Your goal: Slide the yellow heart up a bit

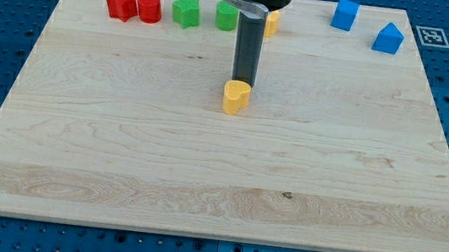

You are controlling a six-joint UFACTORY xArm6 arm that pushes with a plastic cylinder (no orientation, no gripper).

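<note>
The yellow heart (235,97) lies on the wooden board (203,166), a little above the board's middle. My tip (244,82) stands right at the heart's top edge, touching or nearly touching it; I cannot tell which. The dark rod rises straight up from there to the arm's mount at the view's top.
Along the board's top edge sit a red star (121,3), a red cylinder (149,6), a green star (186,10), a green block (226,16) partly behind the rod, another yellow block (272,23) also partly hidden, and two blue blocks (345,14) (389,39).
</note>
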